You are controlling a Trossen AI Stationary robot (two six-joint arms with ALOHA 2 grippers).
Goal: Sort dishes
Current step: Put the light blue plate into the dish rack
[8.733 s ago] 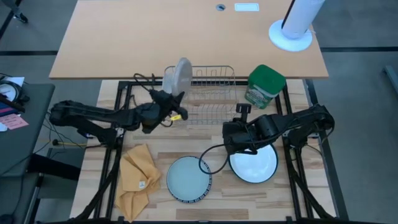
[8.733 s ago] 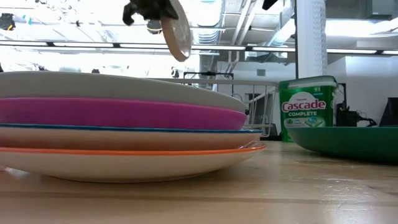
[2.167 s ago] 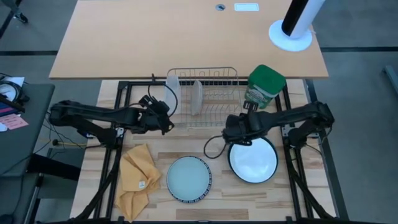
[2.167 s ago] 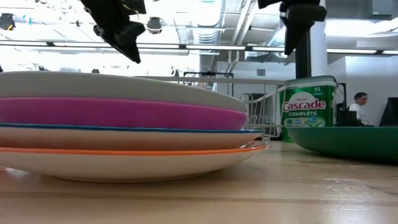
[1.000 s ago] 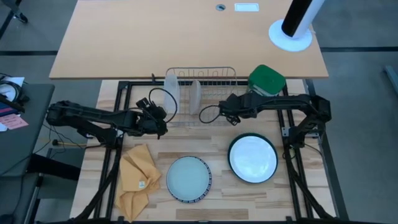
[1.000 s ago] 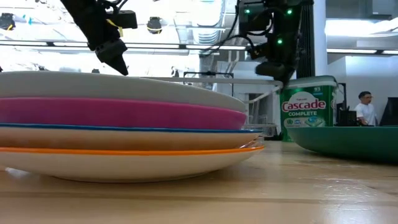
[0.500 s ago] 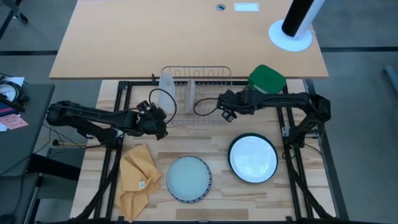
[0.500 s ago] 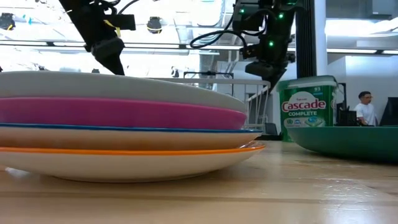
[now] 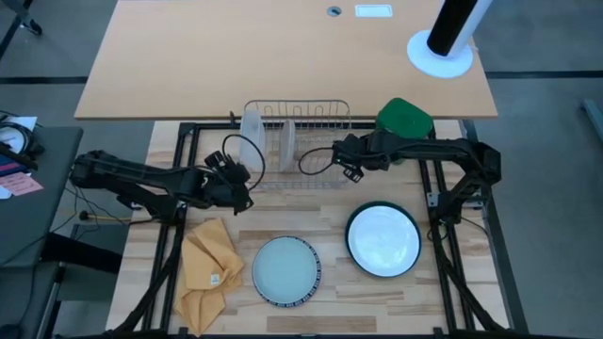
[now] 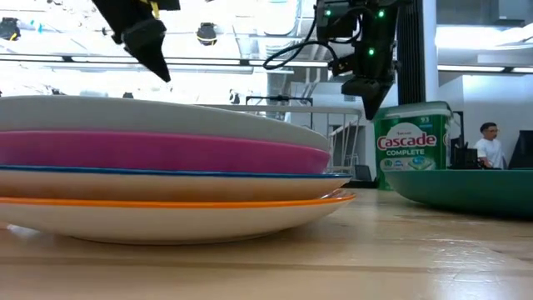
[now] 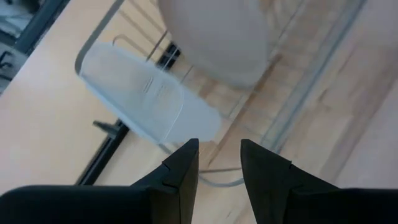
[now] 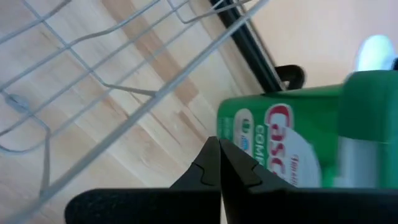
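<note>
Wire rack [image 9: 300, 141] unmoved; right fingers [image 12: 219, 163] closed beside it, left fingers [image 11: 181, 168] parted, slightly shifted.

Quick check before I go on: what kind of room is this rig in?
Probably a lab or workshop: exposed ceiling pipes, a bare tan desk behind the slatted wooden table, and a person in the background.

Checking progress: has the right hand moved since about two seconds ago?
Yes. The right hand left the green-rimmed plate and now sits by the wire rack.
</note>
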